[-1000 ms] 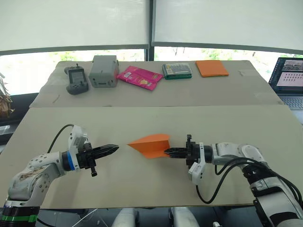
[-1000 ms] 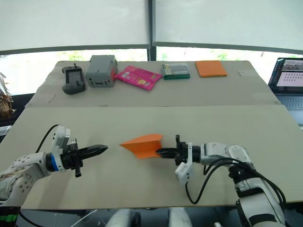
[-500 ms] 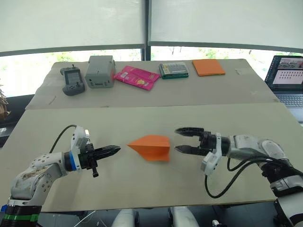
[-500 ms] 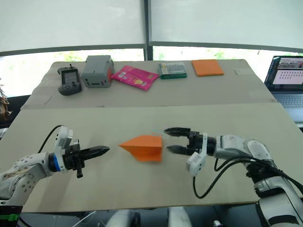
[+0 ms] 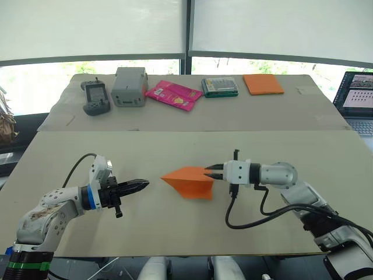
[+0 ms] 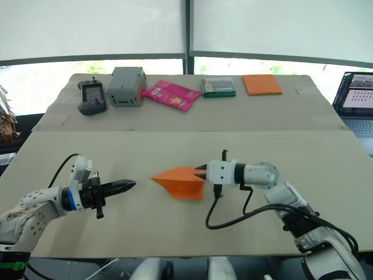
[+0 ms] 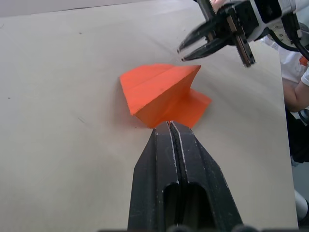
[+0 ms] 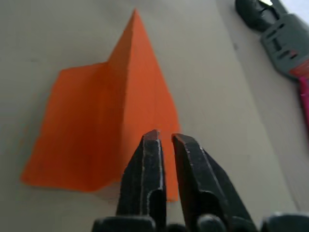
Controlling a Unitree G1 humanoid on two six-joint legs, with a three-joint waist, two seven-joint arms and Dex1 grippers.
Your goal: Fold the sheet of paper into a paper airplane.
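I see the paper airplane point(image 5: 189, 181) lying on the near table point(image 5: 291, 146), roughly centre, nose pointing toward my left side; one wing flat on the surface, the other standing up as a ridge. Left gripper point(image 5: 142, 185) hovers just off the nose, fingers pressed together, holding nothing; in the left wrist view its tips sit right at the paper's edge, can't tell if touching. Right gripper point(image 5: 211, 172) is at the tail end, fingers point(image 8: 150, 159) parted by a narrow gap, over the tail edge but not clamped on it as far as I can see.

No real containers; on the far table point(image 5: 326, 116) sit a grey box point(image 5: 129, 86), a handheld controller point(image 5: 95, 97), a pink packet point(image 5: 173, 95), a green-edged case point(image 5: 220, 86) and a smooth orange rectangle point(image 5: 263, 83); laptop point(image 5: 356, 99) at the right edge.

Vs 0.5 s ago: R gripper was spread wide and stood clear of the tail; now nearly closed and up against it, wrist rolled; airplane and L gripper look unmoved.
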